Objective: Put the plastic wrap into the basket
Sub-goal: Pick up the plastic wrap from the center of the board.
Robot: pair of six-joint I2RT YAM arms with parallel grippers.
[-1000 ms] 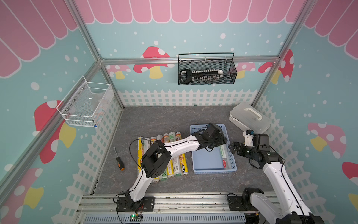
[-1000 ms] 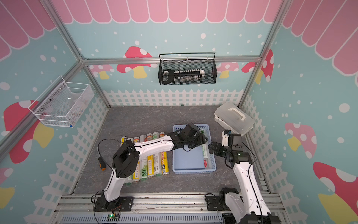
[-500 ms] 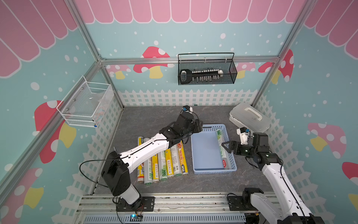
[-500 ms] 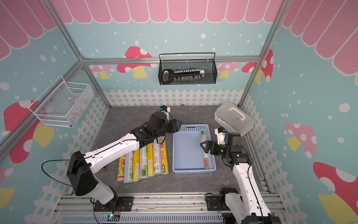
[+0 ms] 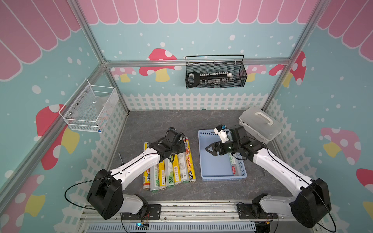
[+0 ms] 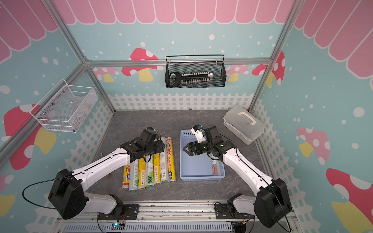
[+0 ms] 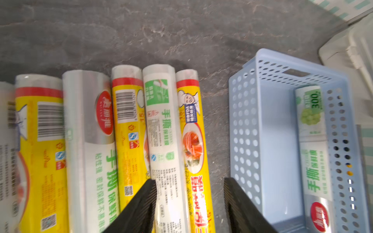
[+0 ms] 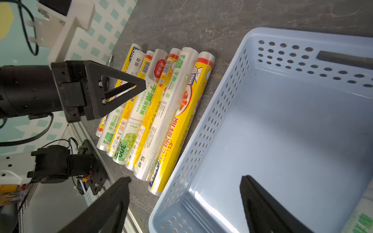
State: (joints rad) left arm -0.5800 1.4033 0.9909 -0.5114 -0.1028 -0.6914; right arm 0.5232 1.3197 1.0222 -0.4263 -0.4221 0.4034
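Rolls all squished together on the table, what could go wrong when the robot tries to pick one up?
1. The left gripper hangs open over two neighbours: the yellow printed plastic wrap roll nearest the light-blue perforated plastic basket, and the white-green roll right beside it. It might pinch both or nudge the others.
2. The right gripper hovers open over the basket, so it may block a delivery.

Parted fingers (image 7: 141, 207) frame two rolls (image 7: 193, 141) beside the basket (image 7: 244, 121), which holds one roll (image 7: 312, 141).
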